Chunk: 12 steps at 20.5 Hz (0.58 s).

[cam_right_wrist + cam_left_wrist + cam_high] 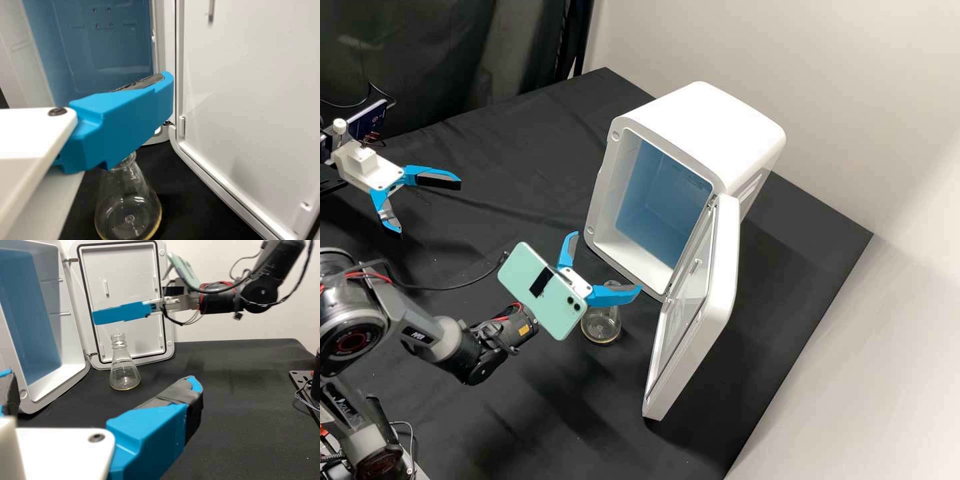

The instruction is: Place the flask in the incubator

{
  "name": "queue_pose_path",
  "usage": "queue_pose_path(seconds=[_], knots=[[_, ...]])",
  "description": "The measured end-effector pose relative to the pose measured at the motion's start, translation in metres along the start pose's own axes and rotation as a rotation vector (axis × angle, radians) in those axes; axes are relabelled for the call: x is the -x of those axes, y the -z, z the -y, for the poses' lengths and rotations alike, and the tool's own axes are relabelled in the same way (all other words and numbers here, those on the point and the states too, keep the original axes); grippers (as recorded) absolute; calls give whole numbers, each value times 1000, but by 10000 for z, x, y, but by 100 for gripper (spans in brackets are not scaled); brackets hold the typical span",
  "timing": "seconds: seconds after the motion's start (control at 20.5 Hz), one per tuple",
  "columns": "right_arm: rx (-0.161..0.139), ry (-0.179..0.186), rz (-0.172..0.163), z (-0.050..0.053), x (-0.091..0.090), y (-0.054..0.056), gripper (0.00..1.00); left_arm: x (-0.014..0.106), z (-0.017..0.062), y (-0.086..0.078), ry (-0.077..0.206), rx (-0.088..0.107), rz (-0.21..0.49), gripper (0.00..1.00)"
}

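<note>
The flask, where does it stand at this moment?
In the high view the flask stands upright on the black bench, in front of the open incubator and beside its door, just under the open right gripper.

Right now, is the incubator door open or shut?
Open: the door stands swung wide, showing the blue inside of the incubator.
</note>
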Motion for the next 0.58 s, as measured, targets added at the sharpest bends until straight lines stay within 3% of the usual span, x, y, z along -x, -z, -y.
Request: queue_pose_path(seconds=[0.15,0.58], knots=[[12,-12,-32,-26,150,-29,100,0,0,0,0,0,0,100],[71,71,-61,-2,567,-106,100,3,-13,-21,-8,-4,11,100]])
